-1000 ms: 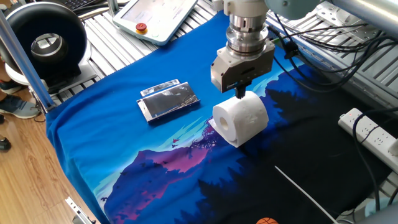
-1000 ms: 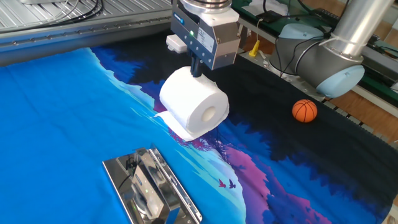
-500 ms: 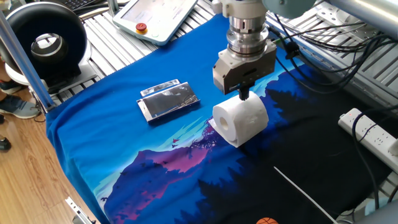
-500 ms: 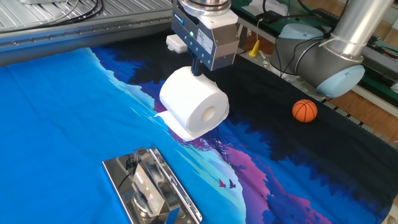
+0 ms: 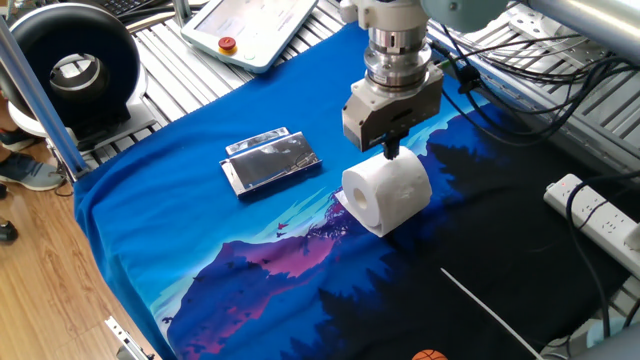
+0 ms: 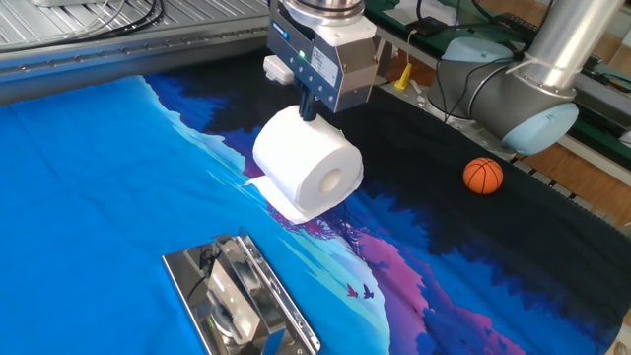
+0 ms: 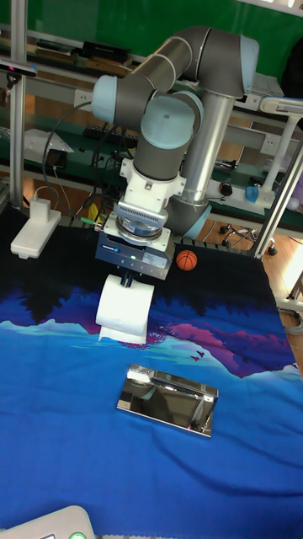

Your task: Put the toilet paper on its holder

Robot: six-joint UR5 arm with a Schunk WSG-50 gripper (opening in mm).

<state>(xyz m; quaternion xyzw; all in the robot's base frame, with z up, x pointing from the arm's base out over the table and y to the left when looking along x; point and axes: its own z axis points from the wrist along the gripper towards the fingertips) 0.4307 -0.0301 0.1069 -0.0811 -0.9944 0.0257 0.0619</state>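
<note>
The toilet paper lies on its side on the blue cloth, hollow centre facing sideways, with a loose sheet under it. My gripper points straight down over the roll. Its dark fingers are pressed together into one narrow stub, and the tips sit at the roll's top. The holder, a flat shiny chrome piece, lies on the cloth a short way from the roll, apart from it and the gripper.
A white pendant with a red button rests on the rollers at the back. A small orange basketball lies on the dark part of the cloth. A power strip and cables line one side; a round black and white device stands at another edge.
The gripper has shifted very slightly, a little sideways over the roll. The roll and the holder have stayed where they were.
</note>
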